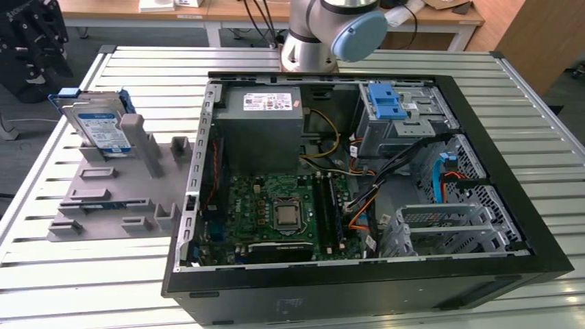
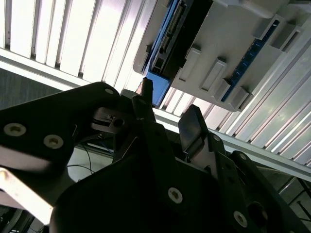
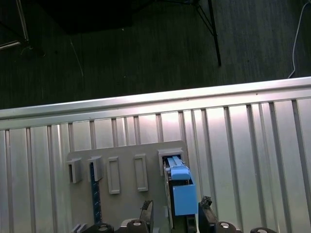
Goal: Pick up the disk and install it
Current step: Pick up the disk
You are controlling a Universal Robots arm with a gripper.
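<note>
- The disk (image 1: 98, 127) stands on edge in an end slot of the grey holder (image 1: 109, 185), its white and blue label facing out and its blue bracket framing it.
- The holder lies flat on the slatted metal tabletop (image 1: 137, 75); its other slots show as low grey blocks beside the disk.
- An open computer case (image 1: 320, 301) lies just beside the holder, on the exterior view's right, with its board, cables and drive cages exposed.
- The arm (image 1: 320, 34) rises from the tabletop beyond the case, well apart from the holder.
- In the first wrist view the pincer (image 3: 176, 209) hangs over the holder (image 3: 126, 160), right above the disk (image 3: 181, 191), and the tabletop (image 3: 243, 145) runs under both.
- The pincer is spread: its 2 fingers (image 3: 146, 208) sit 1 on each side of the blue bracket edge, with a gap showing on both sides.
- From this angle the fingers seem not to touch the disk, though their height above it is hard to judge.
- In the second wrist view the pincer (image 2: 169, 99) again shows parted tips, pointing at the blue corner of the disk (image 2: 156, 88) at its free upper end.
</note>
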